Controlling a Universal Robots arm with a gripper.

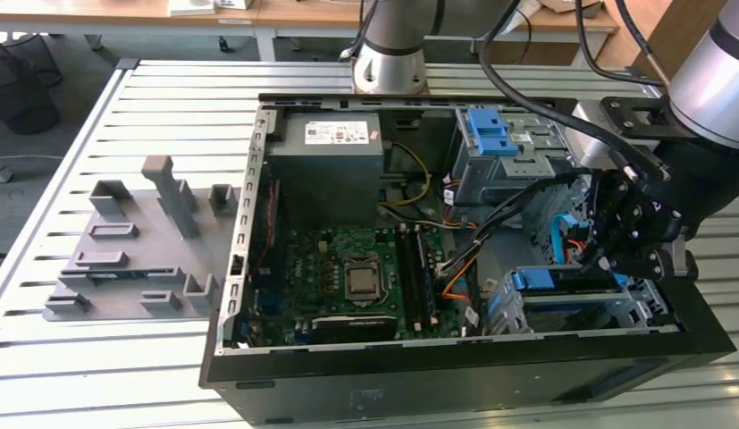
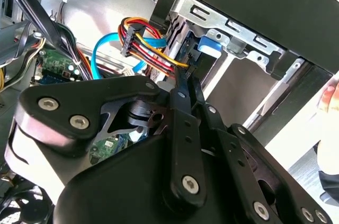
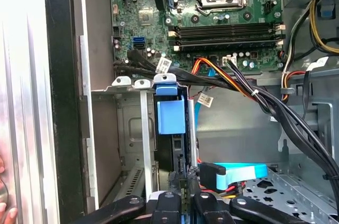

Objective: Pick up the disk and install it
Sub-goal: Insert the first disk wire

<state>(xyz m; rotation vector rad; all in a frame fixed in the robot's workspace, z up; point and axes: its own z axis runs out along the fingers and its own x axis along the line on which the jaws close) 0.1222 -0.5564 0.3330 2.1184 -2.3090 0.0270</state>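
Where the arm reaches down into the open computer case (image 1: 465,393), the gripper (image 1: 604,261) hangs over the drive cage (image 1: 608,308) in the near corner on the exterior view's right. Both wrist views show its fingers (image 3: 195,181) drawn together, with their tips at the edge of the disk (image 3: 170,114). I cannot tell whether they touch it. The disk stands on edge in the cage's slot, and its blue carrier tab (image 2: 212,44) shows just past the fingertips. A flat blue cable (image 3: 243,173) and a bundle of red, yellow and orange wires (image 2: 145,38) lie just beside the gripper (image 2: 185,78). To the exterior view's left of the cage is the motherboard (image 1: 345,268). At the far end are the grey power-supply box (image 1: 333,143) and a blue latch piece (image 1: 494,134). A grey fixture (image 1: 143,232) sits on the slatted table (image 1: 166,375), well apart to the left.
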